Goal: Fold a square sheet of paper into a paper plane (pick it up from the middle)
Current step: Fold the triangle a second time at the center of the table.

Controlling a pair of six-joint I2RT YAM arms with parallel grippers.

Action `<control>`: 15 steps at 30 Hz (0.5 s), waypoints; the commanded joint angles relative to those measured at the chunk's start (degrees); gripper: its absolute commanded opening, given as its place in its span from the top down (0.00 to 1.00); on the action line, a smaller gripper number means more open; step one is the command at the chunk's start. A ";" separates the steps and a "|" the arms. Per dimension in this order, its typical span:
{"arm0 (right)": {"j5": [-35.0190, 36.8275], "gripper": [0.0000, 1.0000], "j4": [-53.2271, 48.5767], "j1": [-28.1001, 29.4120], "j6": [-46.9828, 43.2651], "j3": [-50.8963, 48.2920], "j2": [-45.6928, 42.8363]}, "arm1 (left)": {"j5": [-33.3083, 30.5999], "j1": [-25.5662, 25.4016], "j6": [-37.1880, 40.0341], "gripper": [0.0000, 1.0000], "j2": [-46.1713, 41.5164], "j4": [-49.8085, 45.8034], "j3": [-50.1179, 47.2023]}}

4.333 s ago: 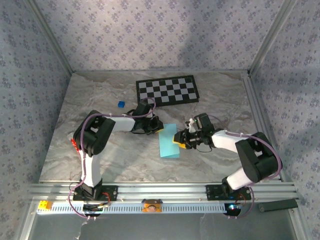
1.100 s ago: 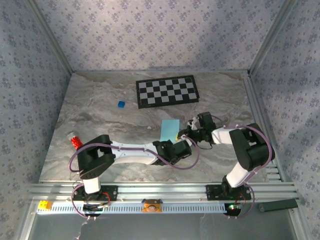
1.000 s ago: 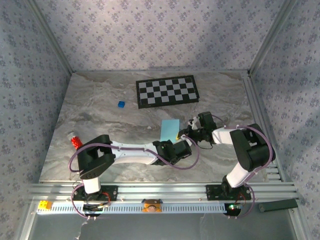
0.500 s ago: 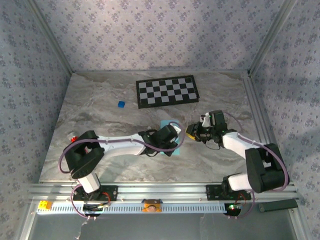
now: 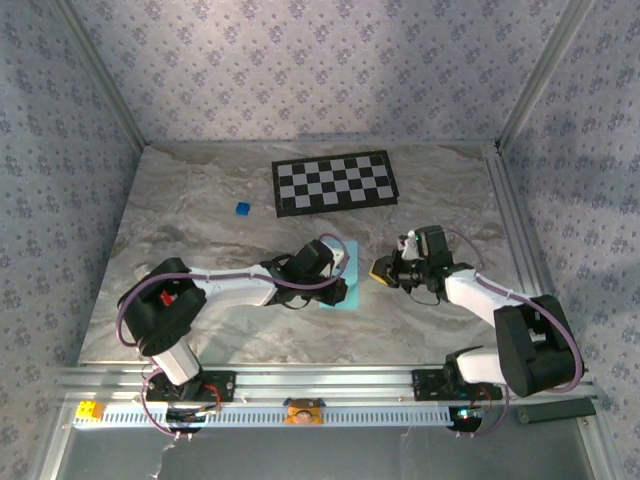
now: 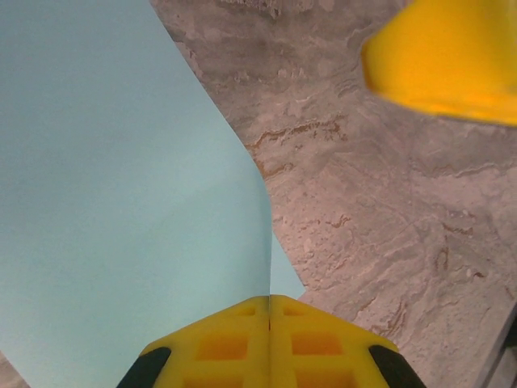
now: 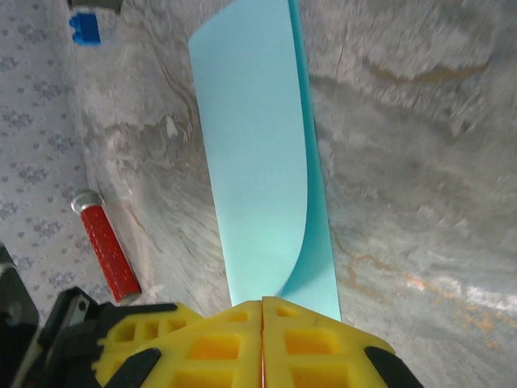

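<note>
One fold at most counted as done. Found the square sheet of paper point(image 5: 343, 296) doubled into a narrow light-blue rectangle, flat on the marble tabletop point(image 5: 200, 235) on the near side of the checkerboard point(image 5: 334, 182) and apart from it, with the top layer bowing up along one long edge rather than pressed flat. Noted the left gripper point(image 6: 268, 311) over the sheet's end farther from the checkerboard, yellow fingers point(image 6: 218, 343) pressed together, the lifted layer's edge running straight into their seam; judged that a pinch on the paper. Noted the right gripper point(image 5: 381, 269) just to the right of the sheet, likewise on the checkerboard's near side, jaws closed on nothing and pointed at the paper. Saw no diagonal creases, no nose, no wings. Judged the task early: centre crease unsharpened, corner folds and wing folds all left to do.
</note>
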 commanded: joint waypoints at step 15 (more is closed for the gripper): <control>2.59 0.99 -0.80 6.12 -0.25 -2.24 1.02 | 5.18 1.52 -7.68 1.00 0.14 8.74 -0.42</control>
